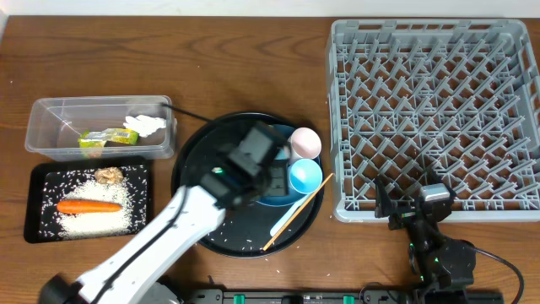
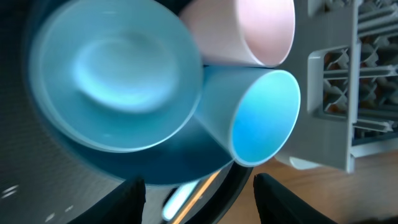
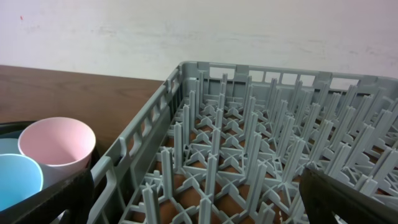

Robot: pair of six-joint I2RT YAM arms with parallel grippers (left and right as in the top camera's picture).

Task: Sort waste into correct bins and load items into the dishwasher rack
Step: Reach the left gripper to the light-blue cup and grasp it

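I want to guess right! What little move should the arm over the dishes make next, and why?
Probably ease the left claw down around the blue cup and close. The claw is open and holds nothing, the cup stands right ahead, against the bowl, and the rack has no dishes in it yet.

Orange carrot [image 1: 89, 206] in black tray [image 1: 142, 181]

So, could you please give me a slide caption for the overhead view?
Left arm over the round tray; wrapper and tissue in tub, carrot in black tray.
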